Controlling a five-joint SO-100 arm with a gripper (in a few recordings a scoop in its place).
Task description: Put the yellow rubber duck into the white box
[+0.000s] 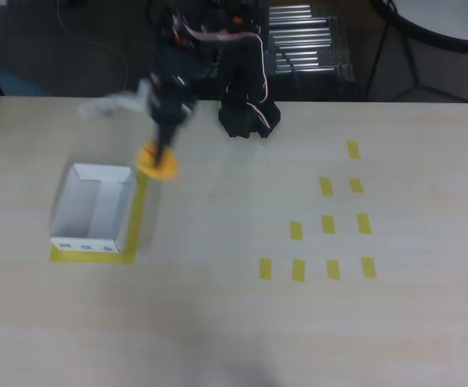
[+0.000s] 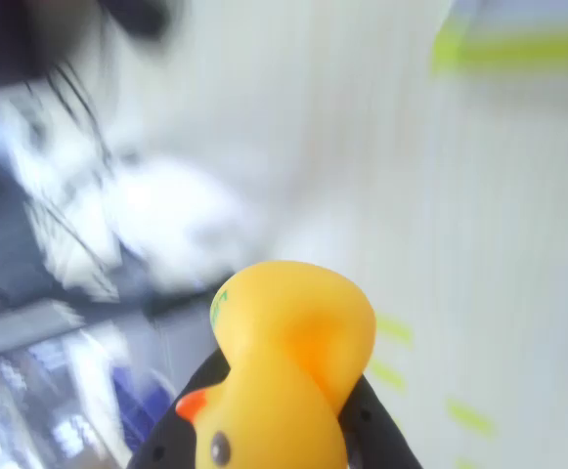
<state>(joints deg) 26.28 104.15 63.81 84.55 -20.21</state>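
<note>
the yellow rubber duck [image 2: 284,376] fills the lower middle of the wrist view, its orange beak at the lower left and a dark eye just below it. black fingers [image 2: 373,430] press against both of its flanks, so the gripper [image 2: 274,440] is closed around the duck and carries it. a small green mark sits on the duck's upper left side. the background behind it is smeared with motion blur; pale table and a few yellow strips show at the right.

in the overhead view the duck [image 1: 158,160] appears as a blurred orange-yellow blob under the tip of the black arm, with the gripper [image 1: 163,153] closed around it. it hangs just beyond the upper right corner of the white box [image 1: 124,211], outside the walls, over the top end of the yellow tape [image 1: 139,208] that runs along the box's right side. the duck does not touch the table here but hangs above it.

the box stands on the left part of the wooden table [image 1: 217,322], blue-green marks on its near wall. the arm's base [image 1: 249,117] sits at the table's far edge, and small yellow tape rectangles [image 1: 328,224] dot the right half.
</note>
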